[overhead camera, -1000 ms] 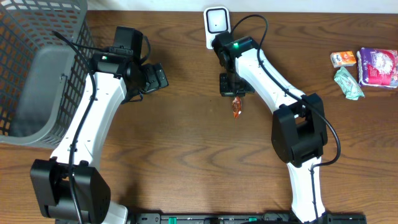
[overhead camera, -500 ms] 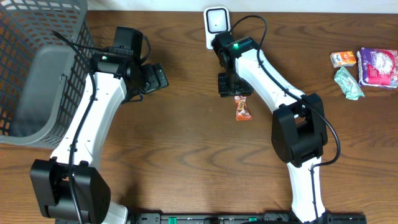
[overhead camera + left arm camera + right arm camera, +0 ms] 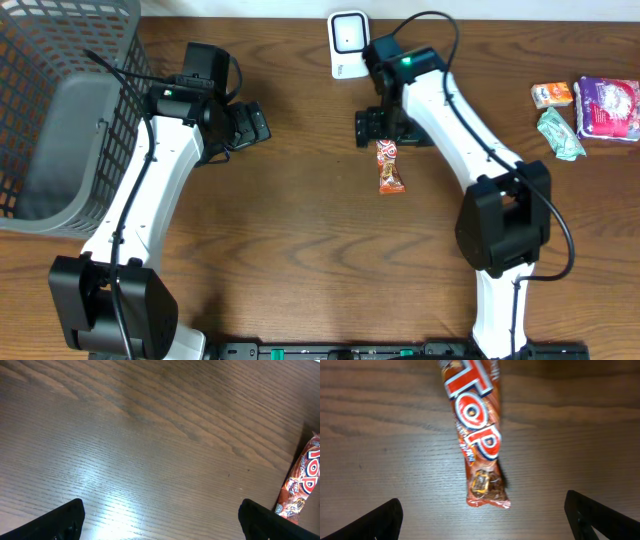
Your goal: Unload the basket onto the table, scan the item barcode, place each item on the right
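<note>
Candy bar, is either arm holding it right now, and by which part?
Nothing is held. The candy bar lies flat on the table, clear of the open right gripper; the left gripper is open and empty.

The snack bar wrapper (image 3: 477,435) bears "TOP" in big white outlined letters, running down the upper centre of the right wrist view. At the right edge of the left wrist view only "OP" shows. Print on the packets (image 3: 606,107) at the overhead view's upper right is too small to read
</note>
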